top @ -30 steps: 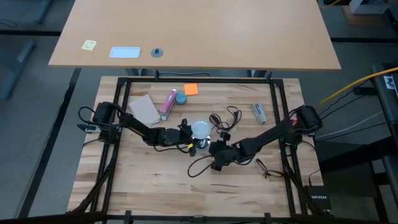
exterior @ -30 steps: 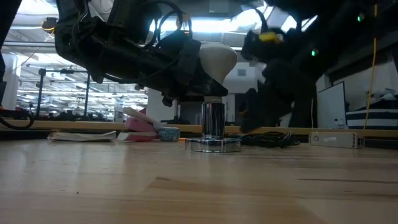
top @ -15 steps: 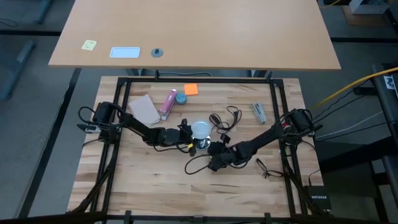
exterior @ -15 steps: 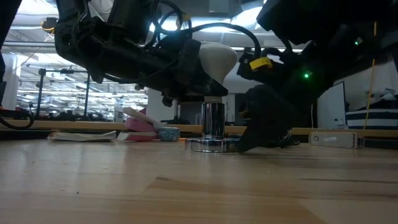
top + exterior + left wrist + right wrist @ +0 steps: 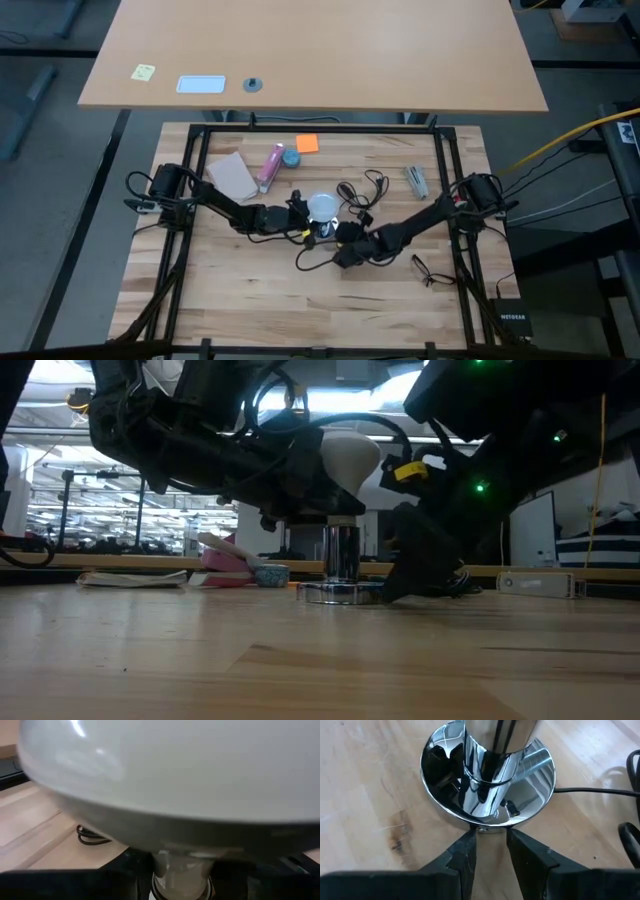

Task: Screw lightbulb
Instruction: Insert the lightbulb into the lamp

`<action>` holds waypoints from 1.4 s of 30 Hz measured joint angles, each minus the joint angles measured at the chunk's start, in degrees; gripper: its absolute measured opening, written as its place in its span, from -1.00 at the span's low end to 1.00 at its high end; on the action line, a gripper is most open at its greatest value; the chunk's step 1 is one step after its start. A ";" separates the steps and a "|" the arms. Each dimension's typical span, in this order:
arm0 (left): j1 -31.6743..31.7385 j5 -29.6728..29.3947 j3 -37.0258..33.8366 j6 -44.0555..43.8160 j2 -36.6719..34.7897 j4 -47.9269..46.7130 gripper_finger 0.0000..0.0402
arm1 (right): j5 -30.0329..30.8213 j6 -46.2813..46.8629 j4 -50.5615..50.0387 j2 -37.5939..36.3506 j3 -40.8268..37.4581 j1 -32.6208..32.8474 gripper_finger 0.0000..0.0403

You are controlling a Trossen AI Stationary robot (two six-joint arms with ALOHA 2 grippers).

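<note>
The frosted white lightbulb (image 5: 352, 454) stands globe up over the chrome stem (image 5: 342, 552) of the round silver lamp base (image 5: 440, 780), near the table's middle. My left gripper (image 5: 310, 216) reaches in from the table's left and is shut on the bulb. Whether the bulb's lower end sits in the stem's top is hidden by the fingers. My right gripper (image 5: 490, 839) comes in from the right and slants down, open, with its two fingertips at the disc's near rim (image 5: 487, 826). I cannot tell whether they touch it. My left gripper pinches the bulb's narrow neck (image 5: 182, 870) between its two fingers, just under the globe. It comes in nearly level from the table's left. The bulb stands upright, clear of the table, above the lamp's stem.
The lamp's black cord (image 5: 310, 262) lies coiled just beyond the lamp. At the far left are a pink bottle (image 5: 270, 167), a small blue round object (image 5: 290, 158), a tan pad (image 5: 232, 175) and an orange note (image 5: 307, 143). A black frame (image 5: 200, 140) rings the table.
My right gripper has come down to the tabletop and moved toward the lamp base, rolling as it went; its fingertips now stand at the disc's rim. The right arm's cable loop has shifted a little with it. The bulb has stayed where it was.
</note>
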 joint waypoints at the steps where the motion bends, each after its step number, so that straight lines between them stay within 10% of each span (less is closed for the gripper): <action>1: 0.00 -0.09 0.00 0.08 0.00 -0.02 -0.30 | -0.04 0.00 -0.06 0.00 0.00 -0.19 -0.40; 20: 0.02 0.04 0.00 0.39 0.00 -0.07 -0.30 | 3.39 2.32 -4.18 -0.04 0.01 -2.32 -0.40; 42: -0.11 0.57 0.04 0.33 -0.04 -0.27 -0.30 | 3.81 -15.22 -4.33 -2.33 -0.06 -10.90 -0.40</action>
